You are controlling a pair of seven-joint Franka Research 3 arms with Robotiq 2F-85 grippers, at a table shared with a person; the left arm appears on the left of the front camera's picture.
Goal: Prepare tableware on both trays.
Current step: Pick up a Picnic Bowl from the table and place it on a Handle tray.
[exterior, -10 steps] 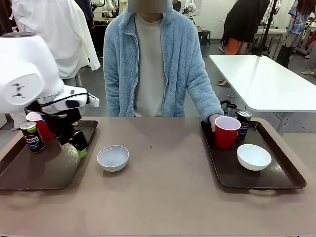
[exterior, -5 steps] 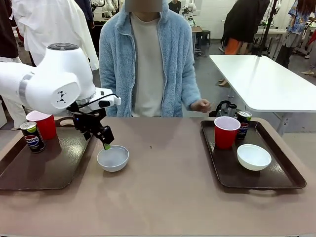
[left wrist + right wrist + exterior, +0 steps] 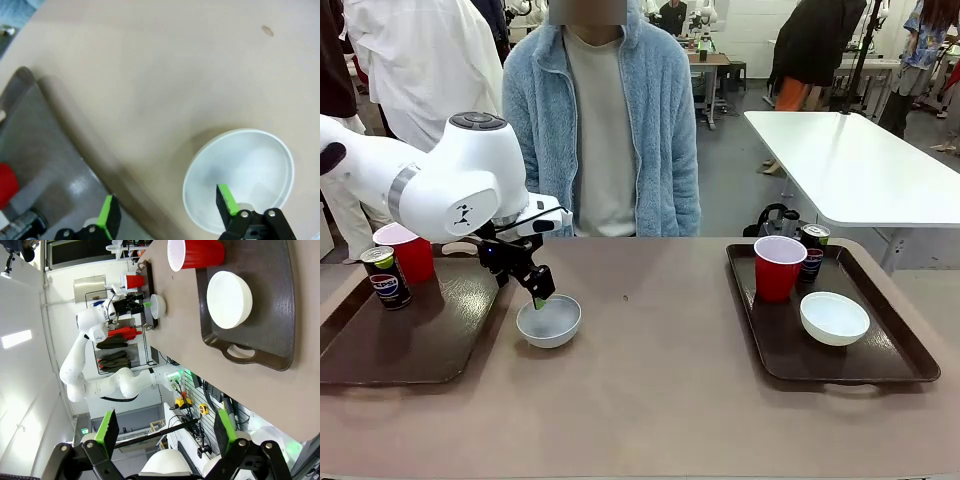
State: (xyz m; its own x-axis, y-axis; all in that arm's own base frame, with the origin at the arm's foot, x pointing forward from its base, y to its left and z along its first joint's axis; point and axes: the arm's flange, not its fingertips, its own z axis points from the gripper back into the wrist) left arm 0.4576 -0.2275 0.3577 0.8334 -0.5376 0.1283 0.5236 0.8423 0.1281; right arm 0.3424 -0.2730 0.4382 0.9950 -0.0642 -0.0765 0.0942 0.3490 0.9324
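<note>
Left arm has shifted a bit further right since half a second ago, and the person's hand has pulled back from the bench; the bowls, cups and cans sit where they were. Left gripper (image 3: pixel 539 296) jaws spread wide, nothing gripped: in the left wrist view one green pad (image 3: pixel 226 198) sits over the near inside of the loose white bowl (image 3: pixel 549 320), the other pad is outside it, toward the left tray (image 3: pixel 410 345). Contact with the rim: can't tell. That bowl sits on the bare bench (image 3: pixel 650 390), just right of the left tray's edge. Left tray carries a red cup (image 3: pixel 407 252) and a Pepsi can (image 3: pixel 385 277) at its far left corner, side by side. Right gripper (image 3: pixel 165 432) jaws also wide open and empty, held well off the bench, looking at the right tray (image 3: pixel 272 305) from a distance. Right tray (image 3: pixel 880 360) carries a second red cup (image 3: pixel 778 266), a second can (image 3: pixel 813 250) just behind it, and a second white bowl (image 3: pixel 834 318) nearer the robot. Person in a light blue fleece (image 3: pixel 600 120) stands at the far side.
</note>
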